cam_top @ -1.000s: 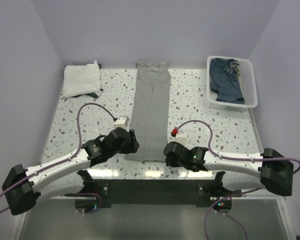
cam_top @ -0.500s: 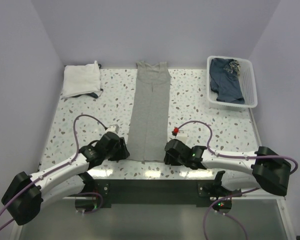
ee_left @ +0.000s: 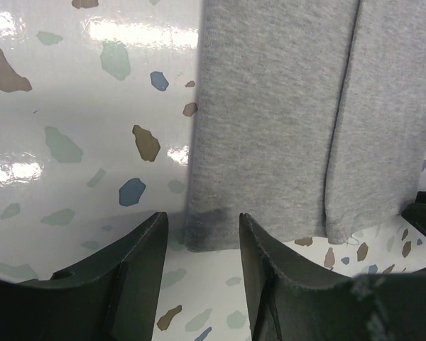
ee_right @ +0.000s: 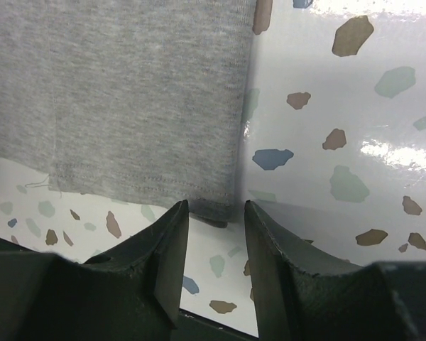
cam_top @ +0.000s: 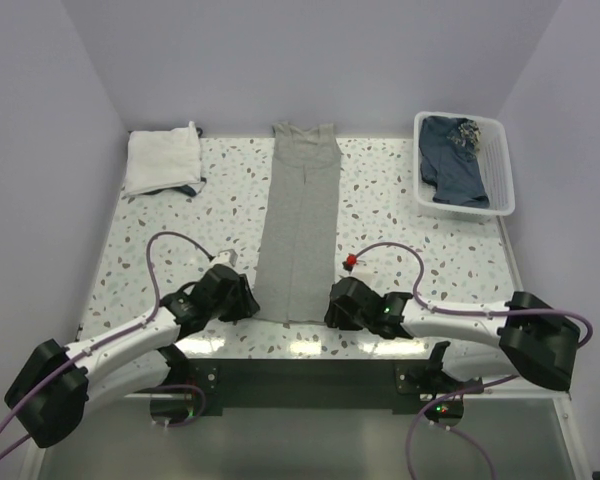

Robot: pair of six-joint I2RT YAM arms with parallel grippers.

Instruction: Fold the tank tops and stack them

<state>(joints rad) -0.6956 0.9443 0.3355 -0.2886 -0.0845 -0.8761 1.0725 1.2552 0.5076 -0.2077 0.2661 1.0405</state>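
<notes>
The grey tank top (cam_top: 299, 225) lies flat as a long narrow strip down the table's middle, both sides folded in, hem toward me. My left gripper (cam_top: 248, 300) is open at the hem's left corner; in the left wrist view that corner (ee_left: 211, 234) sits just ahead of the gap between the fingers. My right gripper (cam_top: 332, 303) is open at the hem's right corner (ee_right: 224, 202), which lies between its fingertips. The white tank top (cam_top: 163, 159) lies folded at the far left corner, navy trim showing at its edge.
A white slatted basket (cam_top: 500, 170) holding dark blue cloth stands at the far right. A small red and white part of my right gripper's camera and cable mount shows above the speckled table just right of the grey strip.
My left gripper moved down and left to the hem's left corner during the first half second. My right gripper shifted slightly left to the right corner. The cloth has not moved.
</notes>
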